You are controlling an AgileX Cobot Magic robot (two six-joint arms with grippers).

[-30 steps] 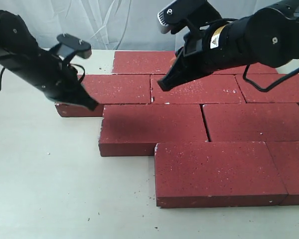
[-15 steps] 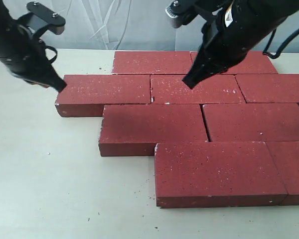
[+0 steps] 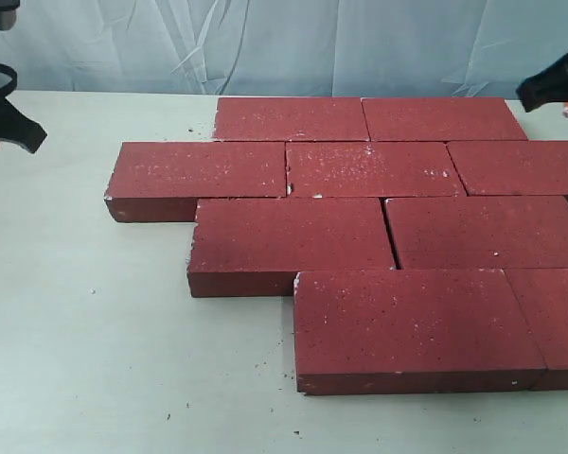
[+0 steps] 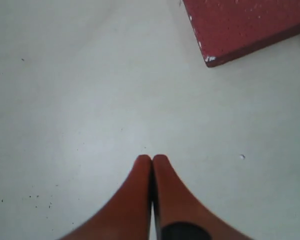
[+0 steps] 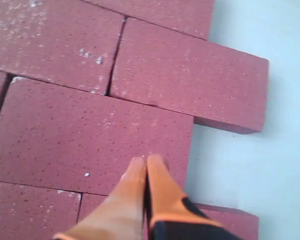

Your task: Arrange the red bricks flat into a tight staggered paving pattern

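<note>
Several red bricks [image 3: 379, 227] lie flat and close together in staggered rows on the pale table [image 3: 95, 359]. Each row is offset from the one behind it. The front brick [image 3: 412, 326] juts out nearest the camera. My left gripper [image 3: 28, 137] is at the far left edge, off the bricks. Its orange fingers [image 4: 152, 159] are shut and empty over bare table, with one brick corner [image 4: 240, 25] ahead. My right gripper [image 3: 530, 93] is at the far right edge near the back row. It is shut and empty [image 5: 147, 160] above the brick surface [image 5: 90, 135].
A crumpled pale-blue cloth [image 3: 265, 47] hangs behind the table. Dark grit specks [image 3: 265, 364] lie on the table in front of the bricks. A thin gap [image 3: 391, 236] shows between two bricks in the third row.
Both arms have pulled away from over the bricks, the left out to the left edge and the right out to the right edge. The bricks have not moved.
</note>
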